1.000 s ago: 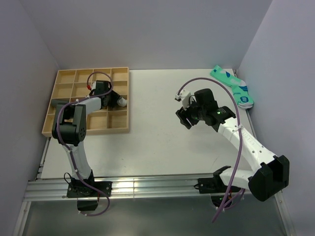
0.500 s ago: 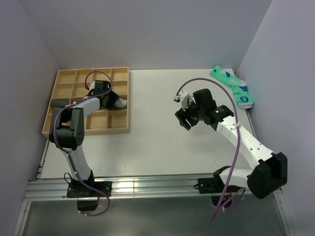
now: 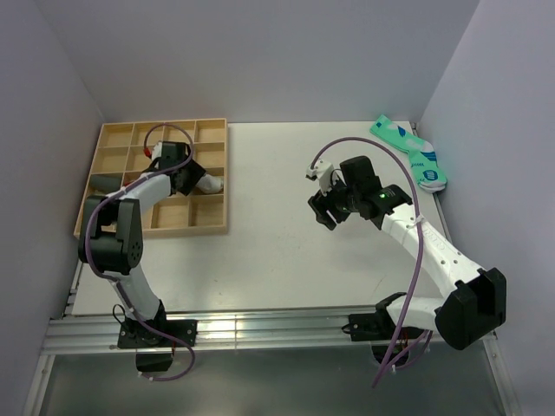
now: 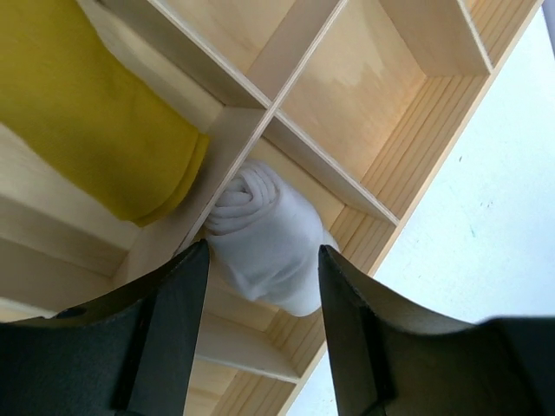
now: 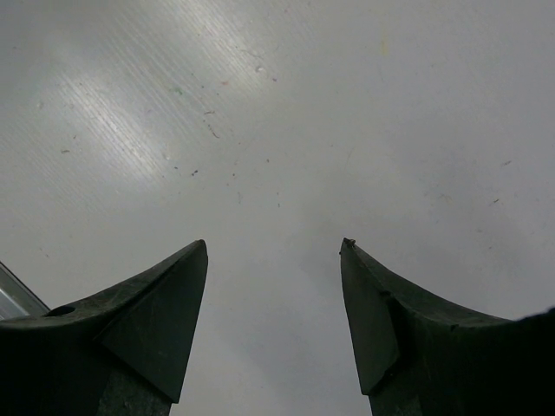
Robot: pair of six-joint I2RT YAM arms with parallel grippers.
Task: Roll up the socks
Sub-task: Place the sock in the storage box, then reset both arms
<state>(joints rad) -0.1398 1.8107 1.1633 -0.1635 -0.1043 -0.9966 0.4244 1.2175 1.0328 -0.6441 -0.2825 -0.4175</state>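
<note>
A white sock (image 4: 264,234), rolled into a tight bundle, lies in a right-hand compartment of the wooden tray (image 4: 395,78); from above the white sock (image 3: 212,183) shows just right of my left gripper (image 3: 192,178). In the neighbouring compartment lies the mustard-yellow sock (image 4: 87,113). My left gripper (image 4: 262,253) is open, its fingertips (image 4: 186,277) on either side of the roll's near end without squeezing it. Over bare table at mid-right my right gripper (image 5: 276,247) is open and holds nothing; from above the right gripper (image 3: 323,212) hangs well away from the tray.
The compartment tray (image 3: 173,232) fills the table's left side. A pair of teal patterned socks (image 3: 412,154) lies at the far right corner by the wall. A dark bundle (image 3: 102,180) sits in a left compartment. White table (image 3: 269,251) spreads between the arms.
My left gripper has opened wider and drawn back up and to the left, leaving the white roll in its compartment. The left elbow has swung left. The right arm has barely moved.
</note>
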